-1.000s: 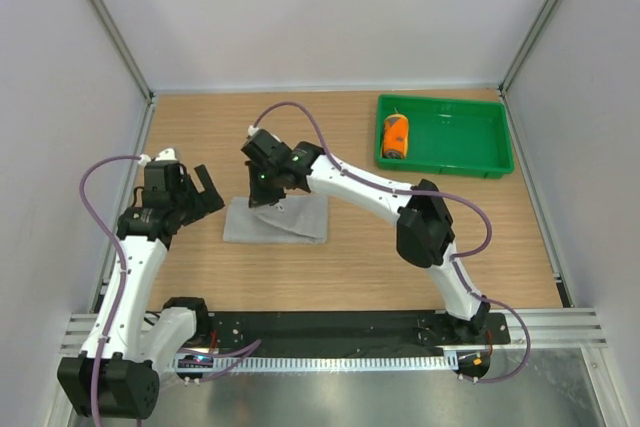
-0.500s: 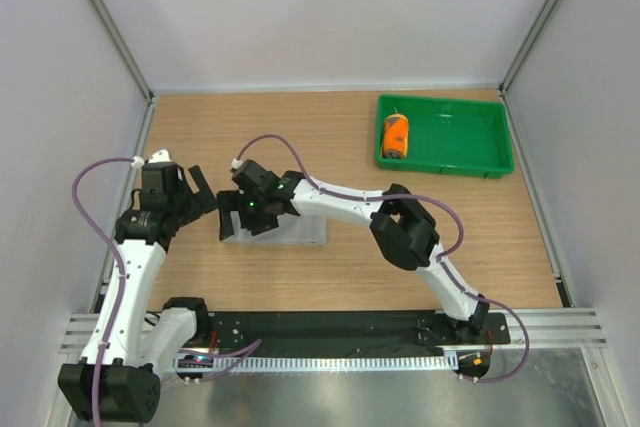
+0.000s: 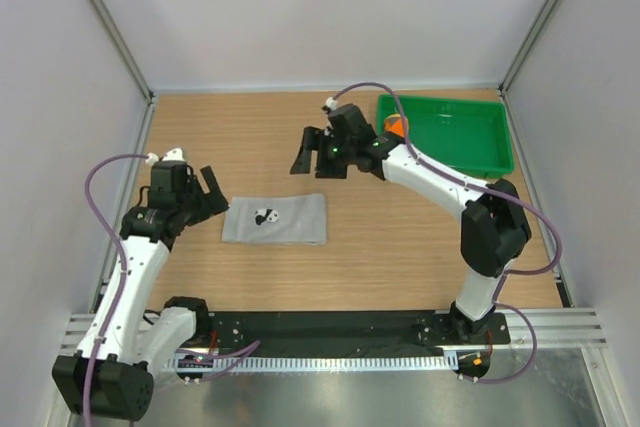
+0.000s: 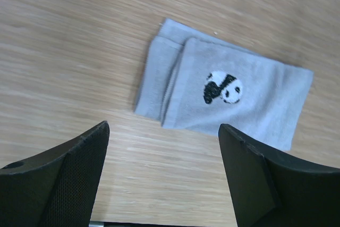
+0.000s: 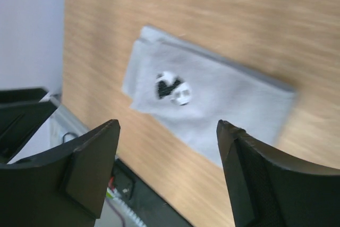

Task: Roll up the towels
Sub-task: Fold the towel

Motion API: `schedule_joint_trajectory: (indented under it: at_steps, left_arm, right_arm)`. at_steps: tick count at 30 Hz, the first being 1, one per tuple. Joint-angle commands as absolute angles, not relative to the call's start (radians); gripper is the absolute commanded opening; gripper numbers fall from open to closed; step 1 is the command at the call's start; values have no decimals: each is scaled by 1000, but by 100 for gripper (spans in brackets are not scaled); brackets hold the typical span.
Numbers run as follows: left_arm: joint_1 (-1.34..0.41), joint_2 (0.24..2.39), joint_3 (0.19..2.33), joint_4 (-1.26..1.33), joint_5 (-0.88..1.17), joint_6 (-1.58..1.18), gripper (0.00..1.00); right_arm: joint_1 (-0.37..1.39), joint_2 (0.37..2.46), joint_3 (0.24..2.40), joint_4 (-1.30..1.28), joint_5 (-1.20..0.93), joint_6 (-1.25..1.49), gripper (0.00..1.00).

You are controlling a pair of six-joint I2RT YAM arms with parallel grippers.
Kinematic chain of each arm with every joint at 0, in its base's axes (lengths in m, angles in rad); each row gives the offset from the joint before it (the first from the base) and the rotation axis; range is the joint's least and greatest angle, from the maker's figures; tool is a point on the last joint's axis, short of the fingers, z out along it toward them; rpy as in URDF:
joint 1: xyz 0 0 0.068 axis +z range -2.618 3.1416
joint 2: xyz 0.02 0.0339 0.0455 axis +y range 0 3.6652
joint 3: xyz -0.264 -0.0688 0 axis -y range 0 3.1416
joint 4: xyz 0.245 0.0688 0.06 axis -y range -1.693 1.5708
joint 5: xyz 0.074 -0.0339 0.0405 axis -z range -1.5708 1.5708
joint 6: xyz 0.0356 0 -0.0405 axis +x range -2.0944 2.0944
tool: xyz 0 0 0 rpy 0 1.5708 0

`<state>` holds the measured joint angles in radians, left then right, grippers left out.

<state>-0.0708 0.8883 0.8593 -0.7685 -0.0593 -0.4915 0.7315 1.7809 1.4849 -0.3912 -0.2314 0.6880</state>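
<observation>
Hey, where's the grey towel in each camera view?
Top external: grey towel lies flat, left of centre.
Left wrist: grey towel sits right of centre, in the upper half.
Right wrist: grey towel lies mid-frame, slanting.
Shared landmark: the panda print on it.

Bare tabletop (image 3: 380, 257) around grey towel (image 3: 290, 222) except left jaws beside its left end.

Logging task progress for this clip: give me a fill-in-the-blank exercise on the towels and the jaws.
1. The grey towel lies folded flat on the table, not yet ___.
2. Its panda print faces ___.
3. The orange towel sits in the ___ tray.
4. Both arms' jaws stand ___, holding nothing.
Missing words: rolled; up; green; open.
</observation>
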Motion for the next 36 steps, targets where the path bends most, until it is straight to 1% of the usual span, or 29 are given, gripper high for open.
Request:
schedule_joint_trajectory:
  at_steps: [1,2,3,6,9,14,16,18,19,23,27,32,36]
  left_arm:
    - [-162,928,867,-721,-37,-511,84]
    - [-237,958,870,-721,-66,-538,84]
    - [-283,975,873,-721,-116,-555,83]
    - [-404,1049,879,-730,-179,-636,84]
    - [-437,1086,856,-716,-199,-713,83]
    - [-439,1134,772,-638,-175,-775,89]
    - [-437,1155,761,-615,-169,-801,91]
    - [-439,1195,747,-598,-167,-816,92]
    - [-439,1210,741,-585,-164,-824,93]
    - [-439,1271,700,-519,-166,-845,93]
    - [-437,1322,692,-473,-187,-850,93]
    - [-422,1396,735,-443,-241,-825,93]
    - [-388,1479,805,-433,-258,-766,89]
  right_arm:
    - [664,1801,1413,-399,-241,626,77]
    - [641,1810,1413,-420,-242,615,75]
    - [631,1821,1411,-434,-241,611,69]
    - [606,1856,1393,-436,-242,607,67]
    - [601,1888,1375,-414,-253,611,68]
    - [600,1931,1359,-387,-270,618,67]
    - [601,1954,1353,-377,-278,620,62]
    - [601,1979,1345,-359,-288,621,55]
    - [601,1986,1344,-350,-290,621,55]
    - [601,2003,1324,-336,-284,618,49]
    - [600,2002,1290,-342,-268,609,39]
    - [600,1935,1207,-362,-226,598,36]
    - [601,1847,1062,-359,-196,618,34]
